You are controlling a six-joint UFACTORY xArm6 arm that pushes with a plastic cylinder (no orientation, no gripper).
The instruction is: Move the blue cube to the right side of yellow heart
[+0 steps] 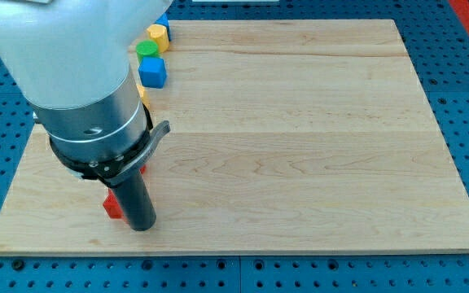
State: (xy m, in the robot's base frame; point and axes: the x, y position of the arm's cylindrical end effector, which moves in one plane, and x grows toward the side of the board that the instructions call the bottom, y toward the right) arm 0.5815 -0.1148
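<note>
The blue cube (153,72) sits near the view's top left of the wooden board (300,130). Just above it lies a green block (146,50), then a yellow block (157,34), whose shape I cannot make out, and a sliver of another blue block (163,19) at the board's top edge. My tip (141,225) rests near the view's bottom left, far below the blue cube. It touches a red block (113,206) on its left side.
The arm's large white and grey body (72,81) covers the board's left part. A small yellow sliver (143,92) and a red sliver (144,169) peek out beside it. The blue pegboard table (462,49) surrounds the board.
</note>
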